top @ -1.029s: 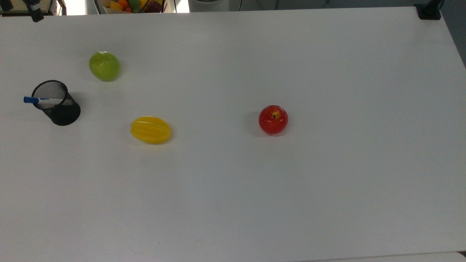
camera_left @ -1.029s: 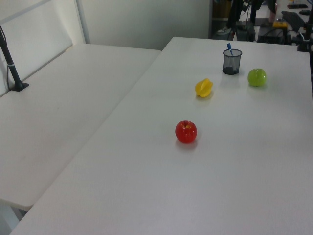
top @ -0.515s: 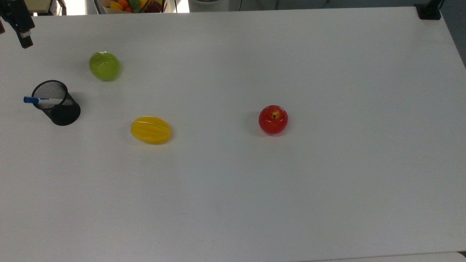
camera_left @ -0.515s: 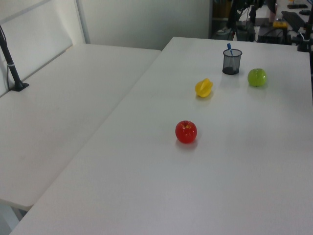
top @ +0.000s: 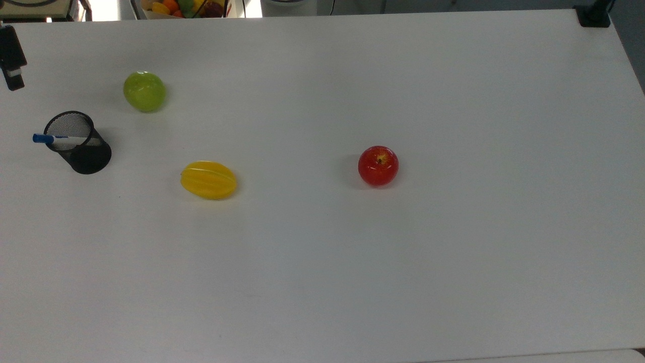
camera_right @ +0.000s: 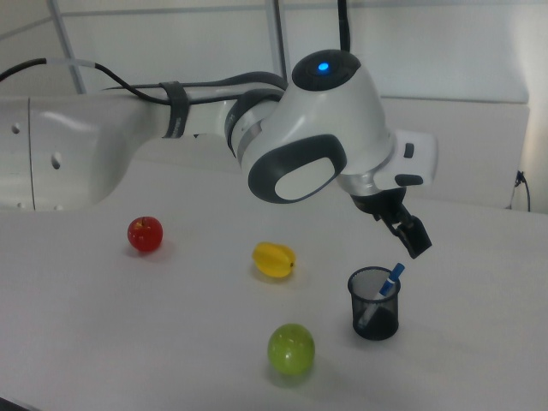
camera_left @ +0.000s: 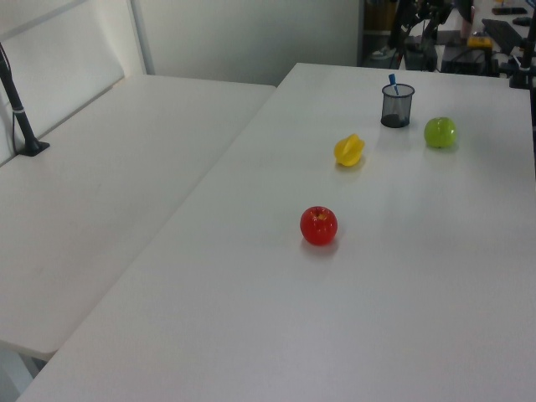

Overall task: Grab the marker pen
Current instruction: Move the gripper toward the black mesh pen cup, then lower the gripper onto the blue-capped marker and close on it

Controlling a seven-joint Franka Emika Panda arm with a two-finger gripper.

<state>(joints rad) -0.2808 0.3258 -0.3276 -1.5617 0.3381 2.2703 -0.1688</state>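
Right view: the gripper (camera_right: 409, 233) hangs above and just to the right view's right of the cup (camera_right: 375, 304), its fingers angled down toward the marker's cap; whether the fingers are parted or closed cannot be told, and they hold nothing. The marker (camera_right: 383, 294) stands tilted inside the mesh cup, blue cap above the rim and leaning toward the right view's right.

Top view: the gripper (top: 12, 56) appears at the top view's left edge, apart from the cup (top: 79, 143); the marker (top: 55, 138) lies across the cup mouth with its cap past the rim toward the top view's left.

Left view: the cup (camera_left: 397, 105) stands at the far end of the counter (camera_left: 394, 276), between the green fruit (camera_left: 440, 132) and the yellow fruit (camera_left: 349, 150); the apple (camera_left: 319, 225) sits well apart.

Likely risks: the cup looks light, so a finger striking its rim could tip or slide it. The cap offers a small, slanted target, and a grasp not lined up with the tilt may slip off or push the marker round the rim. Lifting at an angle could drag the cup along.
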